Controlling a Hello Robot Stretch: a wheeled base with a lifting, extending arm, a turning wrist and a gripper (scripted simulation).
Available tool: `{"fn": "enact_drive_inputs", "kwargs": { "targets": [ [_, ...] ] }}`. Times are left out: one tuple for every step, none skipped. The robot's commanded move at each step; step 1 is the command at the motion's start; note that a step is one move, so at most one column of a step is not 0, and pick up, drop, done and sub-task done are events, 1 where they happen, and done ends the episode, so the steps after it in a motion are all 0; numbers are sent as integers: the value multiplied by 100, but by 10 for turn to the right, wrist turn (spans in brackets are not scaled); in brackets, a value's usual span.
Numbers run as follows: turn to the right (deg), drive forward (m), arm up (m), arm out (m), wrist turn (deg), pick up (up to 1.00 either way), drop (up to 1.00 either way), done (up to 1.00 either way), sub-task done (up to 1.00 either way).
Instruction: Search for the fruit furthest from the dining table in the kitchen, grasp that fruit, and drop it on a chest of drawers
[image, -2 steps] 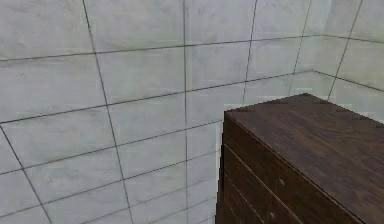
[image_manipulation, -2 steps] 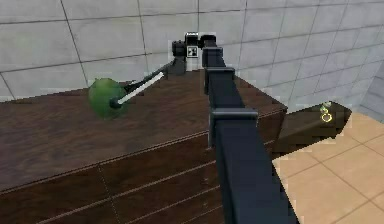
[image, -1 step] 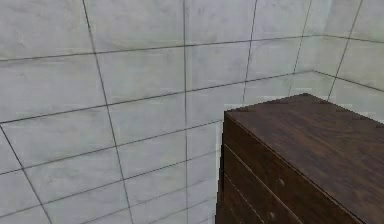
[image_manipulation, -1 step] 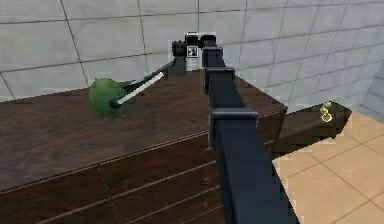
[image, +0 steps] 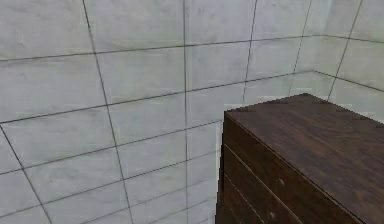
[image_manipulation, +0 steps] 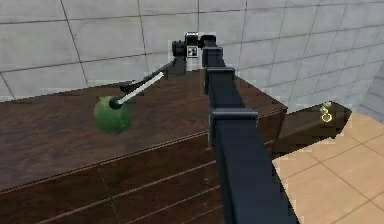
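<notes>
The arm (image_manipulation: 235, 130) spans the chest of drawers (image_manipulation: 50, 150), likely for dropping the green fruit (image_manipulation: 112, 117) at the gripper (image_manipulation: 122, 98); its hold cannot be told.

No text can be read (the white squares (image_manipulation: 190, 46) bear only black marks).

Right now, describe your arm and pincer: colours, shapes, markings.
The arm is a dark, blue-black square bar built in stepped sections. At its far end sit two small white squares with black marks. The pincer has a dark body and two thin fingers, one looking pale, one dark.
</notes>
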Motion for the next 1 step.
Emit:
{"fn": "enact_drive_inputs", "kwargs": {
  "targets": [
    [0, 0, 0, -10, 0, 0, 0, 0, 0]
  ]
}}
